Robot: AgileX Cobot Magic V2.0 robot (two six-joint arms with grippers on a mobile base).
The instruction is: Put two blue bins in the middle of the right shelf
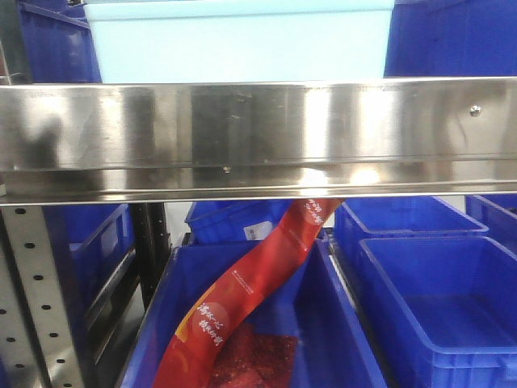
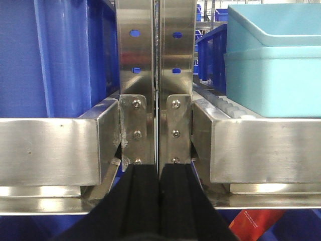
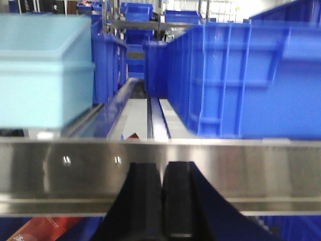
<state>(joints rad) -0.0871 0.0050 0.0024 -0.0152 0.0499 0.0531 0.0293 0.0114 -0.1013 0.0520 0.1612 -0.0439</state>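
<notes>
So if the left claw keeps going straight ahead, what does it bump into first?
Probably the steel shelf posts dead ahead, where the two shelf units meet. The left claw is shut and aims right at them. The light-blue bins sit off to one side.

A stainless steel shelf rail [image 1: 258,133] spans the front view, perforated uprights [image 2: 155,60] join neighbouring shelves, and bright light glares behind distant racking [image 3: 225,7].

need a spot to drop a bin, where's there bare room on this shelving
Free: the strip of shelf between the pale blue bin and the dark blue bin. The empty dark blue bin below right is bare inside. Crowded: the lower bin holding red packaging.
</notes>
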